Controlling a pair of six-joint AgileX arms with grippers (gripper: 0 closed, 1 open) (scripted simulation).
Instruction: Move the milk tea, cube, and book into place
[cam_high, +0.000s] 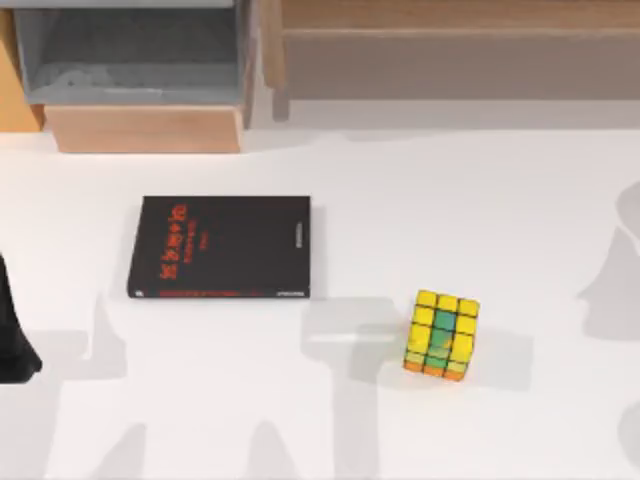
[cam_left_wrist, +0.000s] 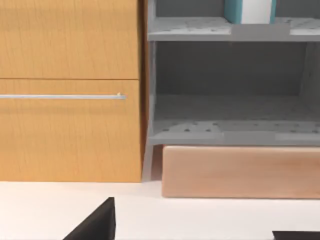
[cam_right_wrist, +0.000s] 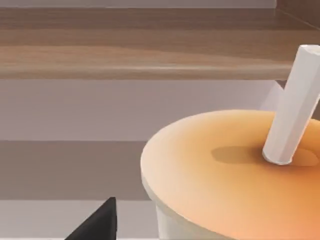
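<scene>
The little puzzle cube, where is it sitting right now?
In the top view the cube rests on the white table, right of centre and near the front, apart from the black book lying to its left.

Red lettering and small white print on black book (cam_high: 220, 247) cover, neither legible

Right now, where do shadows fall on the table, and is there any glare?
Top view: soft grey arm shadows cross the table, one beside the cube; the book shows no glare. Right wrist view: the milk tea lid is evenly lit, with the straw's faint shadow.
</scene>
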